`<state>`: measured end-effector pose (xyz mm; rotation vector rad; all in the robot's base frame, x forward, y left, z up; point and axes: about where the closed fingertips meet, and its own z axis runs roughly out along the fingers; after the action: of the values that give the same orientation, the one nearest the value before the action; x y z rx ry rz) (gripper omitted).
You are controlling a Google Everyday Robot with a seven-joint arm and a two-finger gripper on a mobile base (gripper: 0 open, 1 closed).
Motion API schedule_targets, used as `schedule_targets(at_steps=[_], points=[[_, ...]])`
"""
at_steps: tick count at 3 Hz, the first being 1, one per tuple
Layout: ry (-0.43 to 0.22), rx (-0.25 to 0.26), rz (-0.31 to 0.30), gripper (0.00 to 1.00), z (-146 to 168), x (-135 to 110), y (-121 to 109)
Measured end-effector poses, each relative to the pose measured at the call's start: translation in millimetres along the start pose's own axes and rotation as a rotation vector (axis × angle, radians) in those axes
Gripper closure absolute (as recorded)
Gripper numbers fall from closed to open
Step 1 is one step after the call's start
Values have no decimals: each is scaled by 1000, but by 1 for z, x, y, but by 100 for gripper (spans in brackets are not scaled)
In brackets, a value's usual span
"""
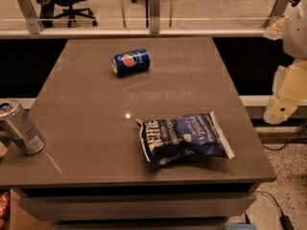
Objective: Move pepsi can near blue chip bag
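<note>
The pepsi can (131, 62) is dark blue with a round red-white-blue logo. It lies on its side at the far middle of the brown table (91, 104). The blue chip bag (184, 138) is crinkled navy with white lettering. It lies flat at the near right of the table, well apart from the can. My gripper (282, 110) shows as cream-coloured parts at the right edge of the camera view. It hangs beyond the table's right side, holds nothing that I can see, and is far from both the can and the bag.
A silver-grey can with a blue label (20, 127) stands at the table's near left edge. A glass railing (153, 13) runs behind the table, with office chairs (67, 1) beyond it. A cable (276, 210) lies on the floor at the right.
</note>
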<state>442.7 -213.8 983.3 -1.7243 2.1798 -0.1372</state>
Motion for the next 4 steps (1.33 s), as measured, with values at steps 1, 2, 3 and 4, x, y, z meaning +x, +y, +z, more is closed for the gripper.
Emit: schedule_targets(at_steps=[1,2,3,4], points=[[-25,45,-70,0,-3,-15,-12],[-53,55,-159,0,-2,-35,-21],[-98,29,-268,0,5,-61,-28],[-139,6,-358,0,13,-90,-37]])
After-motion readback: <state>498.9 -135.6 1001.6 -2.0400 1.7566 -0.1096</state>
